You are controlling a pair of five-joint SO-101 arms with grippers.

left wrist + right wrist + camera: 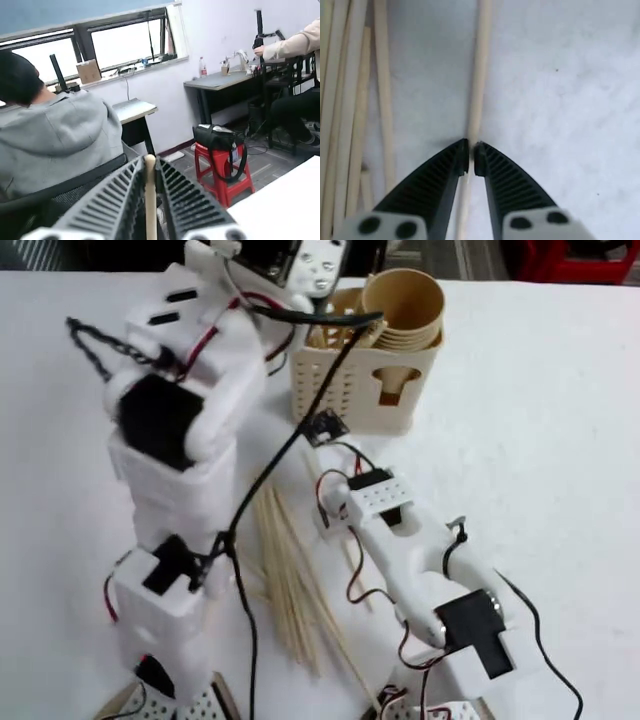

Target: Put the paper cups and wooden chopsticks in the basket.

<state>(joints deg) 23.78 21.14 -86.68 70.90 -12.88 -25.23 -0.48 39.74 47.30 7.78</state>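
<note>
A cream slotted basket (385, 390) stands at the back of the white table, with a stack of paper cups (405, 305) leaning inside it. Several wooden chopsticks (285, 575) lie in a loose bundle between the two arm bases. My left gripper (150, 161) is raised beside the basket and aimed out at the room, shut on one chopstick (150, 200) that stands upright between its fingers. My right gripper (471, 150) is down at the table surface, its fingertips pinched on a single chopstick (479, 75) lying apart from the bundle (350, 100).
A black cable (300, 435) hangs from the left arm across the front of the basket. A small dark circuit board (326, 426) lies just in front of the basket. Open white table (560, 470) stretches to the right of the right arm.
</note>
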